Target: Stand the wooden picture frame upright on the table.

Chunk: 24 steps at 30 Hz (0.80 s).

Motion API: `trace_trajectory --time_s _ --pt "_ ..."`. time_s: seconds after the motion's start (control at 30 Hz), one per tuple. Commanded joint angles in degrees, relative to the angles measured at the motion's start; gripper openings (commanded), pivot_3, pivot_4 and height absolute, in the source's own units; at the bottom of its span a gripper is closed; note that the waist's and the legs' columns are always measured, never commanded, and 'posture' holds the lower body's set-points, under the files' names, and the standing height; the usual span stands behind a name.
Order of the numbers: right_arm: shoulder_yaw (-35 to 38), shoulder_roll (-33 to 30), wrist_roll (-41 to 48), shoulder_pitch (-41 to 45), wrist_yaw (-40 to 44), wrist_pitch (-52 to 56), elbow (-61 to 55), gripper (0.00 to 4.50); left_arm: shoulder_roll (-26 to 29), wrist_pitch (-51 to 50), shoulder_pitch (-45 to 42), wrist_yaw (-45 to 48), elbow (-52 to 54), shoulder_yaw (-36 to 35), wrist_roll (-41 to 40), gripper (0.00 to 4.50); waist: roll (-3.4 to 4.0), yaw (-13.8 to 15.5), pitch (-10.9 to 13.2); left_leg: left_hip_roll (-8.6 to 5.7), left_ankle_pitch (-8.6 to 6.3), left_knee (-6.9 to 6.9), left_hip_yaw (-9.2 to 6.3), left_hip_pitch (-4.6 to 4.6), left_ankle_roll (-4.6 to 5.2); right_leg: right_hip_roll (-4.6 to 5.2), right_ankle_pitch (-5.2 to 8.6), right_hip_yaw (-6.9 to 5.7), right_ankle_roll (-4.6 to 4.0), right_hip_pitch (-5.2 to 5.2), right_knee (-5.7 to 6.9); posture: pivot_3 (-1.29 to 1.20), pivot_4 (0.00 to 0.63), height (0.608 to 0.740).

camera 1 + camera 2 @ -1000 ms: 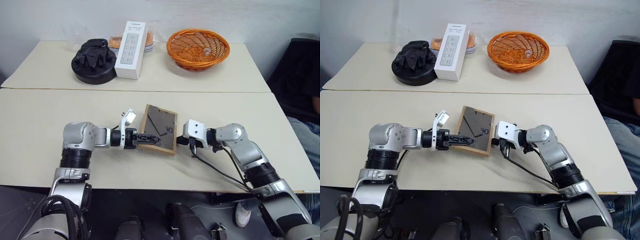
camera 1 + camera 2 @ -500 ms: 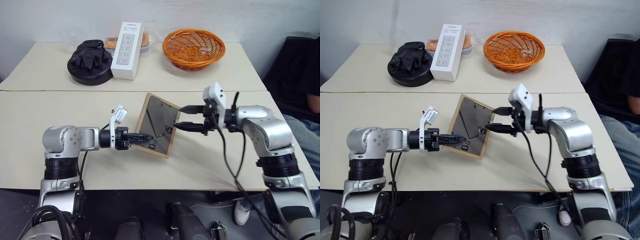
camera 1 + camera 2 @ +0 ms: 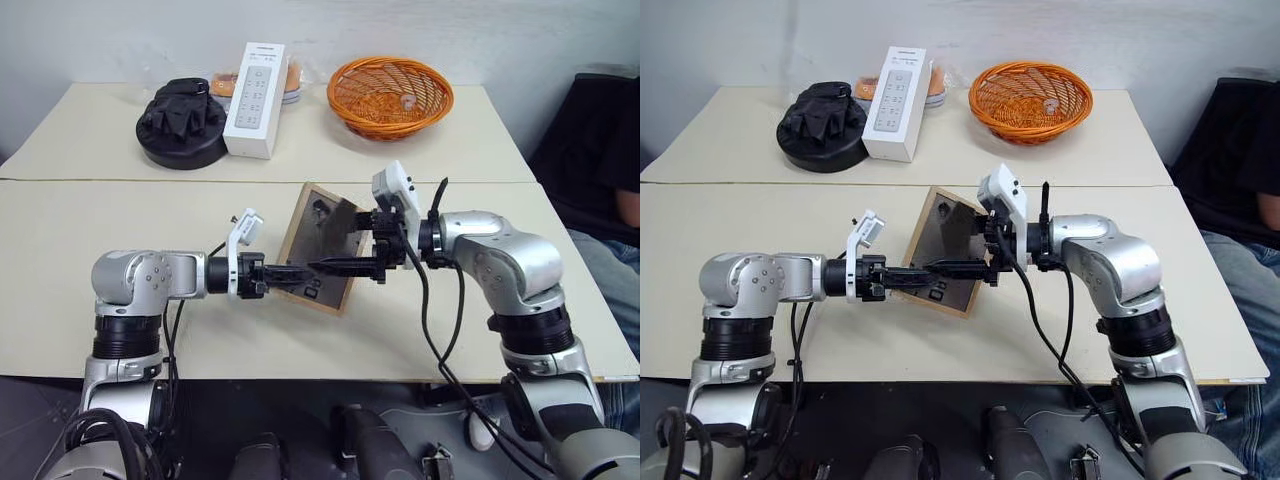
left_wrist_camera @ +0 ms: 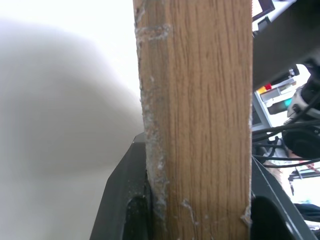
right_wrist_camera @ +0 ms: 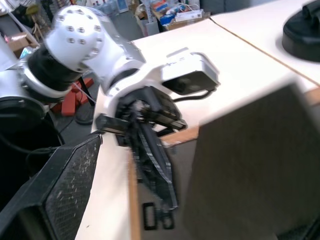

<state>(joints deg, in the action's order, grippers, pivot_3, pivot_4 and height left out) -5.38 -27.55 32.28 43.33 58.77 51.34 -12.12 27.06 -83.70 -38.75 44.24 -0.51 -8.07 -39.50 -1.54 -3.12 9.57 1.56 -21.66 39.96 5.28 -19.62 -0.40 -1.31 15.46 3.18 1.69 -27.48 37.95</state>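
Your left gripper is clamped on the small light-wood picture frame's edge, tilting it up off the cream table; the right gripper is spread wide around its dark fold-out stand, gripping nothing. Next, I'd judge, pull that stand out.

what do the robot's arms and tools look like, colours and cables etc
Both arms are built of rounded silver-grey housings joined by ribbed black rings. Each ends in a tool, left tool and right tool, with two slim black fingers. A small white box sits on each wrist. Black cables loop loosely beside each arm, the right one hanging down past the table edge.
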Motion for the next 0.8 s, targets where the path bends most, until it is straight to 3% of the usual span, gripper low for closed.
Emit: trace_trajectory --time_s 0.03,0.1,0.17,0.27,0.37,0.5,0.6,0.8 --pt "5.7 -5.5 2.6 -2.4 -0.1 1.3 -3.8 4.5 1.0 2.0 -1.8 0.4 0.1 -1.2 -1.4 1.25 0.0 0.1 0.0 -0.01 0.0 0.0 0.0 -0.01 0.0 0.0 0.0 0.0 0.0 0.0 0.0 0.0 0.15 0.74" --pt "6.1 -8.7 0.5 -4.0 -0.3 -1.3 -3.9 4.5 1.1 2.0 -2.1 0.4 -0.3 -1.2 -1.6 1.25 -0.01 0.2 0.0 -0.01 -0.02 -0.01 0.0 -0.05 0.03 0.0 0.0 0.0 0.0 -0.01 -0.06 0.0 0.15 0.74" --pt "4.1 -13.1 -6.7 -7.2 -0.2 -10.7 -3.1 4.5 1.2 1.9 -2.3 0.4 -0.6 -1.3 -2.0 1.25 -0.02 0.2 0.0 -0.02 -0.02 -0.01 0.0 -0.06 0.04 0.0 0.0 0.01 0.0 -0.01 -0.1 0.0 0.15 0.74" --pt "0.9 -16.5 -21.4 -12.7 -2.9 -37.3 1.5 4.5 1.3 1.6 -2.7 0.7 -0.9 -1.3 -2.6 1.25 -0.06 0.3 0.0 -0.04 -0.03 -0.02 0.0 -0.08 0.05 -0.01 0.0 0.01 0.02 0.0 -0.15 0.0 0.15 0.74" --pt "-2.1 -16.3 -38.3 -14.3 -14.6 -71.3 11.0 4.5 1.7 2.0 -2.9 1.0 -0.6 -0.6 -2.6 1.25 -0.08 -0.3 0.0 -0.06 -0.03 -0.03 0.07 -0.07 0.05 -0.06 -0.02 0.1 0.06 -0.01 -0.15 0.0 0.15 0.74" --pt "-5.6 -15.4 -60.5 -10.2 -35.2 -99.2 22.8 4.5 1.1 0.1 -4.3 0.7 -1.3 -1.9 -4.2 1.25 -0.1 -0.5 0.1 -0.02 0.02 -0.1 0.18 0.02 -0.04 -0.16 -0.03 0.22 0.07 -0.05 -0.08 0.0 0.15 0.74" --pt "-8.3 -12.7 -74.2 -4.8 -50.5 -105.8 29.5 4.5 1.2 -1.8 -5.3 1.1 -1.2 -2.1 -5.4 1.25 -0.1 -0.8 0.1 -0.02 0.03 -0.08 0.23 0.02 -0.07 -0.16 -0.02 0.27 0.06 -0.08 -0.02 0.0 0.15 0.74" --pt "-15.0 -7.6 -90.1 4.4 -72.1 -105.6 40.0 4.5 0.9 -5.1 -6.9 0.4 -2.1 -3.7 -7.2 1.25 -0.1 -1.7 0.1 0.0 0.09 -0.1 0.24 0.09 -0.14 -0.16 0.02 0.26 -0.01 -0.06 0.04 0.0 0.15 0.74"
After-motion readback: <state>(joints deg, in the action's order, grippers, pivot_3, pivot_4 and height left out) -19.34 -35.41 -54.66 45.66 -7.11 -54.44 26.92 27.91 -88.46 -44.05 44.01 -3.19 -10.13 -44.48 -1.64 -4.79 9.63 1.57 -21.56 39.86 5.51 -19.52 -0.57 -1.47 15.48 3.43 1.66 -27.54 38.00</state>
